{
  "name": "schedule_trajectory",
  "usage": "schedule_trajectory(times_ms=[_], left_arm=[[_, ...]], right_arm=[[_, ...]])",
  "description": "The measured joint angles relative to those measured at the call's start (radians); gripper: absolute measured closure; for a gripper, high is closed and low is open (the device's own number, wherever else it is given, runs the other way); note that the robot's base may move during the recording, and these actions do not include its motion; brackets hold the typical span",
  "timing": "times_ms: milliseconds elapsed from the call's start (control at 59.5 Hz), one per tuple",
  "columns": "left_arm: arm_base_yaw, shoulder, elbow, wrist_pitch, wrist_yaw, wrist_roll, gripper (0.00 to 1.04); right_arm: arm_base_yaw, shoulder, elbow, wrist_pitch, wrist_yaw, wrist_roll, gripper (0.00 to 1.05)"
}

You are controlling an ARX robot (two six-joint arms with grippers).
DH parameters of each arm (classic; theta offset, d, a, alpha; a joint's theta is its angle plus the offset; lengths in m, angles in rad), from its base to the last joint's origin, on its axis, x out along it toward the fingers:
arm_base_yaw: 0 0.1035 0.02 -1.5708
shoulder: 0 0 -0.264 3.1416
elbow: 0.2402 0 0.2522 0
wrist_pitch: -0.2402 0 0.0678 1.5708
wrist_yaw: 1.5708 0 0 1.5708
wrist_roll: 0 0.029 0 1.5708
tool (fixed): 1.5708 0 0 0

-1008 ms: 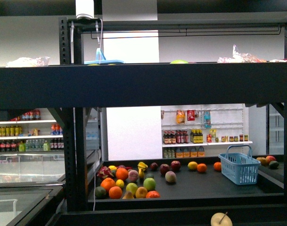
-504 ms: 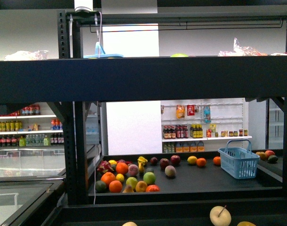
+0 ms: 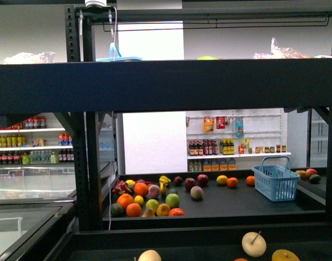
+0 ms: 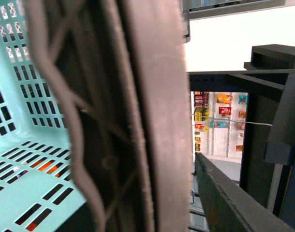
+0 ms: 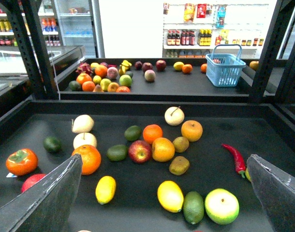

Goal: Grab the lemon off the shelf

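The shelf (image 3: 166, 84), a black rack with thick dark decks and upright posts, fills the front view, and it is the landmark for the places given here. Beyond the shelf's posts lies another dark deck (image 3: 237, 209) carrying a heap of mixed fruit and a blue basket (image 3: 276, 184). Further behind the shelf stand white product shelves (image 3: 237, 155) lined with bottles. The left wrist view is taken up by a blurred grey-brown surface close to the lens and the slotted wall of a pale teal basket (image 4: 22, 145), with one of the shelf's posts beside them. Whether the left fingers are open or closed cannot be told. The right fingers (image 5: 46, 198) are spread wide apart and hold nothing, poised over the shelf's lower deck. On that deck, at the end nearest these fingers, lies the lemon (image 5: 170, 195), bright yellow and oval, touching a dark green oval fruit (image 5: 192, 207). A green-and-white apple (image 5: 221, 205) sits just beside that green fruit. A second, slimmer yellow fruit (image 5: 105, 189) rests on the same deck near an orange (image 5: 89, 158). Deeper into the shelf lie a red apple (image 5: 140, 151), a pale cream fruit with a stem (image 5: 174, 116) and a red chilli (image 5: 233, 157).
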Motion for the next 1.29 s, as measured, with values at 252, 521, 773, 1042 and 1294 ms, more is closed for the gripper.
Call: schedule_trajectory(times_ms=[252,521,773,1042,1294], left_arm=[[0.009,-0.003,0.001,-0.032,0.002,0.027,0.89],[-0.108,-0.103,0.001,-0.164,0.017,0.278,0.9],[-0.309,-0.189,0.006,-0.215,0.063,0.482,0.9],[-0.565,-0.159,0.048,-0.212,0.072,0.534,0.9],[-0.705,-0.065,0.08,-0.203,0.066,0.568,0.9]], right_arm=[[0.0,0.0,0.0,0.0,0.0,0.0,0.02],[0.0,0.0,0.0,0.0,0.0,0.0,0.02],[0.0,0.0,0.0,0.0,0.0,0.0,0.02],[0.0,0.0,0.0,0.0,0.0,0.0,0.02],[0.0,0.0,0.0,0.0,0.0,0.0,0.02]])
